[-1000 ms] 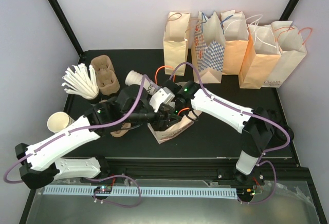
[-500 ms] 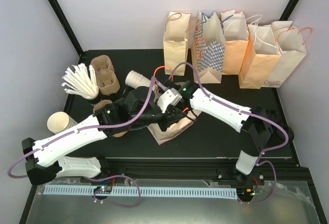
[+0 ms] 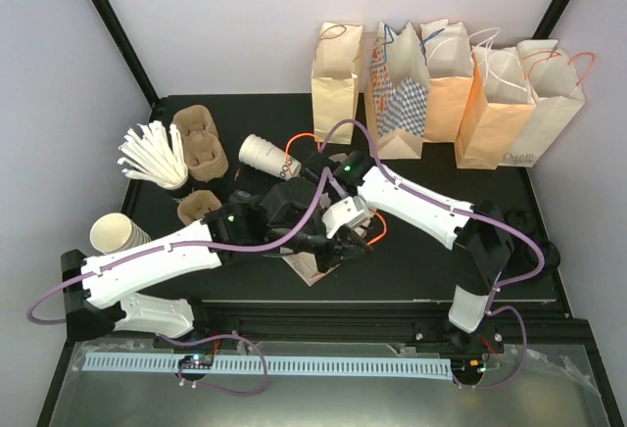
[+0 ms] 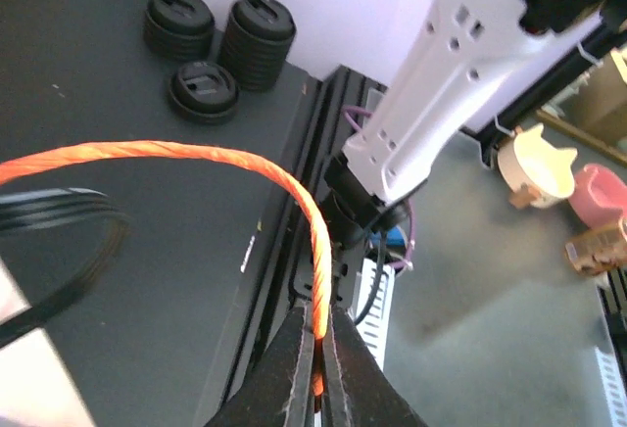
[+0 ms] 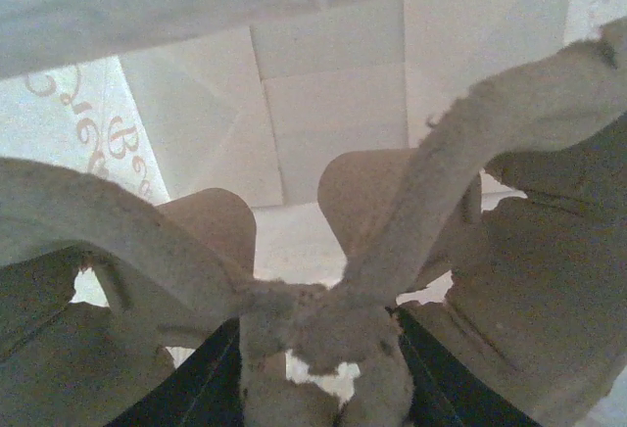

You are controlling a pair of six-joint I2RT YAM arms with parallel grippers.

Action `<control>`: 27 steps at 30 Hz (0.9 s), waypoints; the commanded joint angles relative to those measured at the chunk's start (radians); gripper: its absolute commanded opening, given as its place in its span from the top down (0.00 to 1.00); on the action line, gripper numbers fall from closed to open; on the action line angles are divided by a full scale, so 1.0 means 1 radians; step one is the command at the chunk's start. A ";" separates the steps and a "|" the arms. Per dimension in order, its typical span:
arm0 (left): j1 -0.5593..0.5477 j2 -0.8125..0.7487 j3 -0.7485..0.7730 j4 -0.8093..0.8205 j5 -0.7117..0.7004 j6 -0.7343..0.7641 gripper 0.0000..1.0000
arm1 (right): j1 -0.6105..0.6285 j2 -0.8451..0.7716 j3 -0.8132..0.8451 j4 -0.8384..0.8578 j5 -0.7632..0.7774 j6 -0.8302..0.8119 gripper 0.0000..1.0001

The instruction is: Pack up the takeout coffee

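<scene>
Brown moulded-pulp spare carriers [image 3: 201,145] sit at the left of the table [image 3: 431,251]. Just right of them the takeout coffee [image 3: 263,153] lies on its side, outside any bag and touched by neither arm. Next comes the left gripper [image 4: 315,337], its fingers pressed together on the orange handle [image 4: 196,153] of the paper bag [image 3: 310,264], which is mostly hidden under both wrists near the front edge. The step in hand looks like loading the bag: the left arm holds the mouth up by the cord while the right arm works inside. To do this well, the left arm should draw the handle up and away just enough to hold the mouth wide, without tearing the thin cord out of the paper. Slightly left of the left gripper, the right gripper [image 5: 318,373] is clamped on the centre ridge of a pulp carrier [image 5: 519,241], deep inside the bag. It should press the carrier flat and level against the bag's bottom before letting go, so that the cup can stand upright in one of its wells.
</scene>
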 commanded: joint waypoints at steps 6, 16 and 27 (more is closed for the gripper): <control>-0.035 0.028 0.033 -0.063 0.087 0.068 0.98 | -0.001 0.037 0.120 -0.095 -0.009 -0.022 0.63; -0.066 0.106 0.079 -0.149 0.065 0.131 0.98 | 0.000 0.074 0.207 -0.204 -0.009 -0.030 0.63; -0.098 0.160 0.150 -0.163 0.076 0.156 0.98 | 0.000 0.068 0.185 -0.169 -0.027 -0.002 0.62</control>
